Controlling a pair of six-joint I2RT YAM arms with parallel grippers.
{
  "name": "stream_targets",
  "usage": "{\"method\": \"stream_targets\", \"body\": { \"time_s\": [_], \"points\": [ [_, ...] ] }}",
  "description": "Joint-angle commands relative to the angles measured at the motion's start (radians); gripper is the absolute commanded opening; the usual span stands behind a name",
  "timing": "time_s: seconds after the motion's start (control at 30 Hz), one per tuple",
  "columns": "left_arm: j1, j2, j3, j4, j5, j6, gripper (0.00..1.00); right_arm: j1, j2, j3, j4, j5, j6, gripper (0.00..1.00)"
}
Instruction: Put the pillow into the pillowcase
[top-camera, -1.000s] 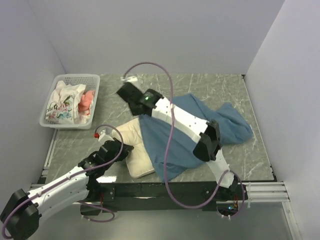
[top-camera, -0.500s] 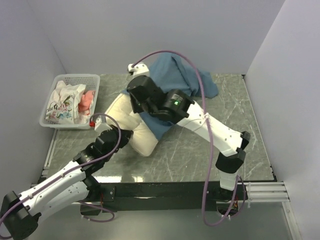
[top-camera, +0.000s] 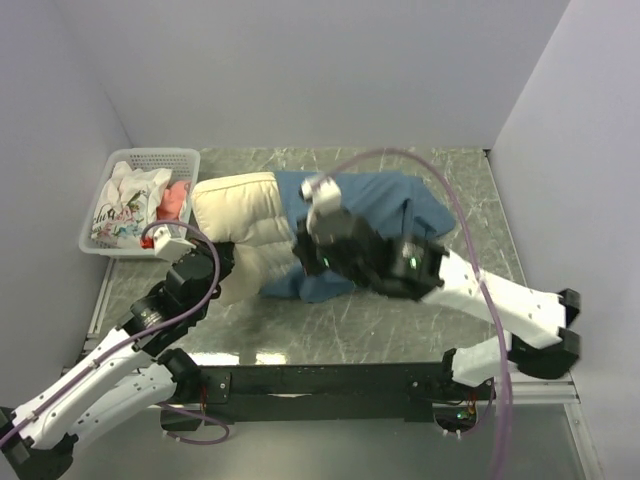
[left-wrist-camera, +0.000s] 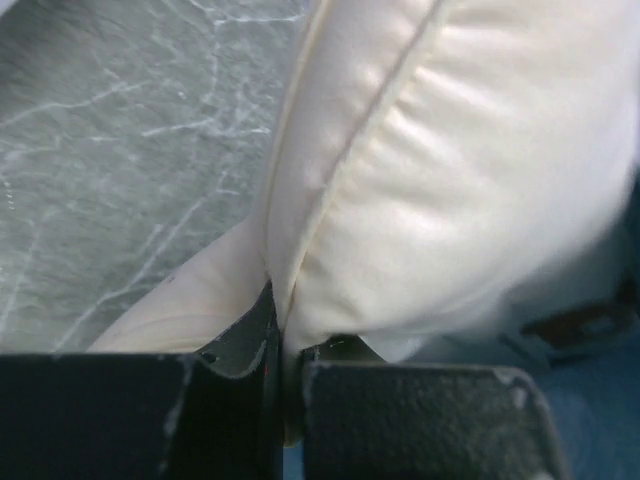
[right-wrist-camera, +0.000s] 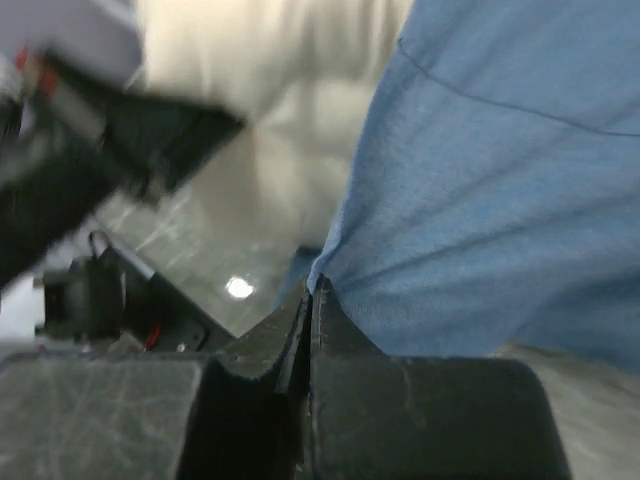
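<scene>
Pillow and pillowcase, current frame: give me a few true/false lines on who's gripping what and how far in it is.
1. The left gripper is shut on the edge of the pillow. True.
2. The right gripper is open and holds nothing. False: it is shut on a fold of the pillowcase.
3. The pillow is fully inside the pillowcase. False: its cream end toward the basket is bare; only the other end is covered in blue.
4. The basket holds cloth. True.
</scene>
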Motion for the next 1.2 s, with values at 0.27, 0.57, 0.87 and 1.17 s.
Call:
{"method": "stream_targets", "body": {
  "time_s": [0.27,0.57,0.87,1.17],
  "points": [
    [0.005,-0.123,-0.261,0.379,-0.142,0.045,0.04,0.430,-0.288,-0.751,0.392,0.011,0.310,0.05],
    [0.007,-0.183,-0.432,0.399,-0.107,-0.084,0.01,0.443,-0.394,-0.605,0.211,0.116,0.330,0.62],
    [0.004,-0.450,-0.660,0.635,0.062,0.092,0.01,0.151,-0.310,-0.330,0.048,0.173,0.098,0.73],
    [0.002,-0.331,-0.537,0.550,0.186,0.188,0.01,-0.118,-0.167,-0.422,0.222,-0.014,-0.084,0.83]
  ]
}}
